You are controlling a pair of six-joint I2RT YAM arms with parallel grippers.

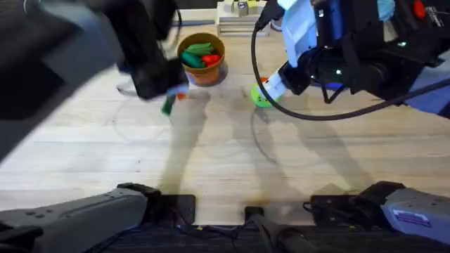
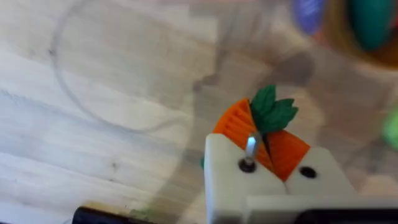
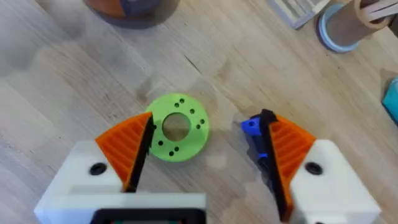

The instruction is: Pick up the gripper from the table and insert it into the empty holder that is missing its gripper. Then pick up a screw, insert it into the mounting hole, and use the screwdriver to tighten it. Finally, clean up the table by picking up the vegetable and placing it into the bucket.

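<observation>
From overhead, my left gripper [image 1: 171, 98] hangs just short of the bucket [image 1: 202, 57], with the vegetable [image 1: 168, 105] poking out below it. The bucket already carries a larger green pod [image 1: 199, 48] and a red piece [image 1: 210, 60]. To do this step well, I judge I should carry the piece over the rim, centre it above the opening, then release, so it cannot bounce off what lies inside.

In the left wrist view the jaws are pressed together on the vegetable [image 2: 272, 111]: small, dark green, leaf-shaped, sticking out between the orange pads [image 2: 235, 124].

In the right wrist view my right gripper [image 3: 205, 134] has its jaws spread, holding nothing, above a flat green disc [image 3: 177, 127] with holes on the counter [image 3: 74, 81].
</observation>
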